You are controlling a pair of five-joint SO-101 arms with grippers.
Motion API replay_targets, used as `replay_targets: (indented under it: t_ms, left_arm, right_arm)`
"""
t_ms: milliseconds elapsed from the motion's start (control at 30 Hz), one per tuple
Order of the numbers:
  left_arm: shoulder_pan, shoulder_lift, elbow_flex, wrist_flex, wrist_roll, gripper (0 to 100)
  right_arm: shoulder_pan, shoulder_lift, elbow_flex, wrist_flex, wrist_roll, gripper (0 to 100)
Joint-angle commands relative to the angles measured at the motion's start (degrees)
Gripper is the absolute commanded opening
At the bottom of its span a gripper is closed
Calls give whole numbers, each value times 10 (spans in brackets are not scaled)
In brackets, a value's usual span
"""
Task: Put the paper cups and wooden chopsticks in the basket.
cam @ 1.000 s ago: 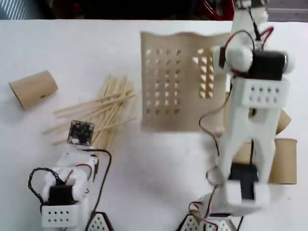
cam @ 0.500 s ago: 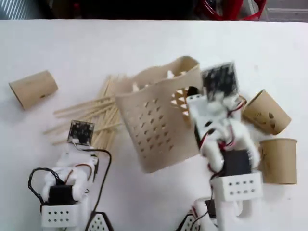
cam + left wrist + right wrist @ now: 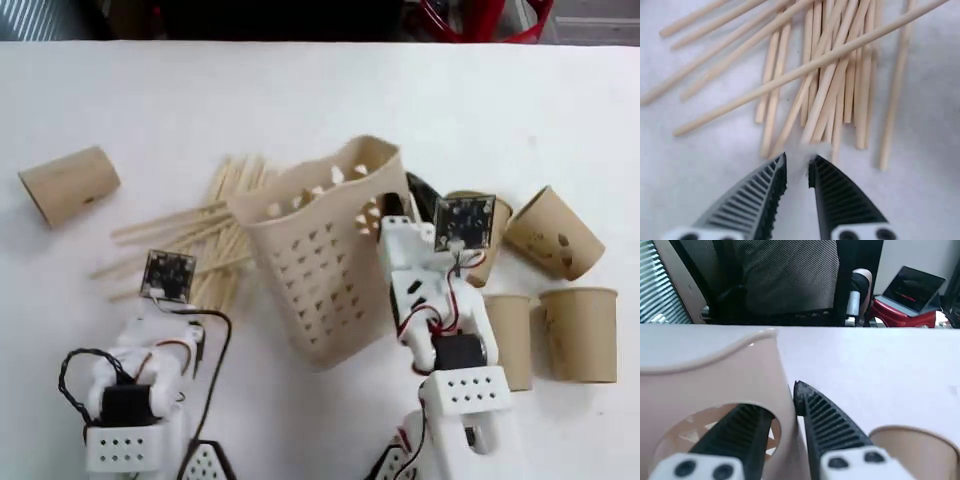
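five tan paper cups, all out on the white table point(image 3: 300, 90). one cup point(image 3: 68, 185) lies on its side at the far left, well apart from the rest. four are on the right side: one point(image 3: 555, 232) on its side, one point(image 3: 578, 335) also on its side near the table's right edge, one point(image 3: 510, 340) just beside it and partly behind the right arm, and one point(image 3: 492, 215) partly under the right wrist's camera board.

pale wooden chopsticks point(image 3: 225, 225) in a loose fanned pile on the table, left of the beige perforated plastic basket point(image 3: 320, 280), the nearest sticks just beside its rim. in the left wrist view the sticks point(image 3: 830, 75) overlap, with one long stick lying across the bundle.

basket tilted, mouth turned up and toward the far side of the table, base toward the arms. cannot tell how much of it rests on the table.

right gripper point(image 3: 785, 395) pinches the basket wall point(image 3: 715, 365) at the rim. one dark ribbed finger is inside, seen through the handle cut-out; the other is outside against the wall. in the high view this gripper point(image 3: 398, 212) sits at the rim's right corner. a cup rim point(image 3: 910, 440) shows just beside the outer finger.

left gripper point(image 3: 797, 161) low over the table, just short of the near ends of the chopsticks. jaws a narrow gap apart, holding nothing, apart from the sticks. left arm point(image 3: 140, 380) at the near left of the table.
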Motion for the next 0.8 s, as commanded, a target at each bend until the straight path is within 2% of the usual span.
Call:
replay_targets:
  t_ms: [0,100,233,367,533,667,767]
  left_arm:
    - [0,0,0,4,-2,96]
    - [0,0,0,4,-2,96]
    - [0,0,0,4,-2,96]
    - [0,0,0,4,-2,96]
    - [0,0,0,4,-2,96]
    - [0,0,0,4,-2,96]
    - [0,0,0,4,-2,96]
  right_arm:
    - [23,-21,25,-20,-8,18]
    - [34,-21,54,-15,4,22]
    - [48,-21,80,-12,74,58]
    - [43,-21,79,-15,99,14]
    - [42,-29,76,-16,74,16]
    - [42,-90,82,-8,70,16]
    - [32,-152,84,41,70,16]
